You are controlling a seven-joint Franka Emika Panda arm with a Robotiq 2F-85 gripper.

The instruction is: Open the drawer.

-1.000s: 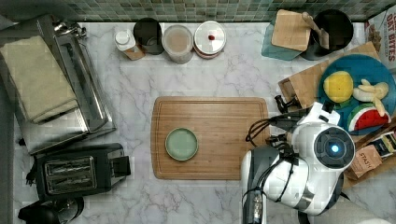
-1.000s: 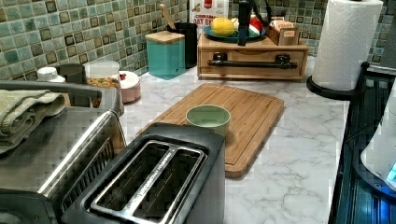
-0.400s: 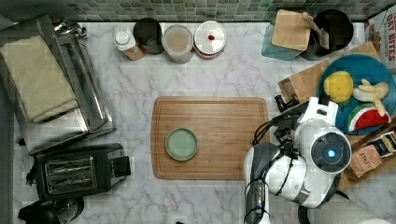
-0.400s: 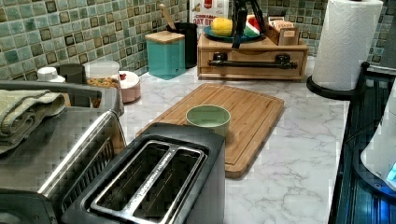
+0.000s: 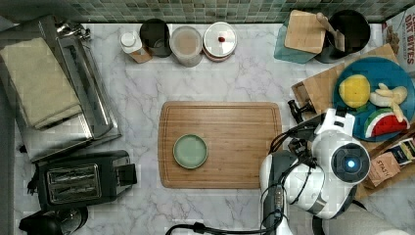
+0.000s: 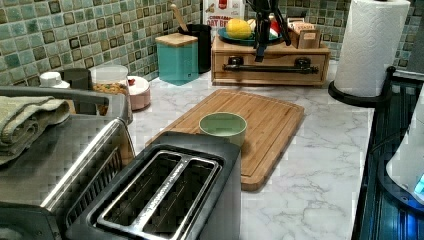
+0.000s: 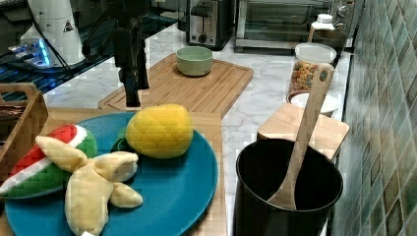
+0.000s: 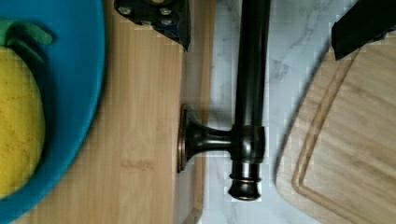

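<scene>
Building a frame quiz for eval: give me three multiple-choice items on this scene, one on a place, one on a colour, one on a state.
1. Where does the green bowl sit?
A. on the cutting board
B. on the toaster
C. on the blue plate

2. What colour is the drawer's bar handle?
A. white
B. black
C. teal

3. What state is the drawer in?
A. pulled fully out
B. removed
C. shut

Answers: 1 A, the top view shows the bowl on the board. 2 B, the left view shows a dark bar. 3 C, the left view shows its front flush with the wooden box, the claw open above the handle.
</scene>
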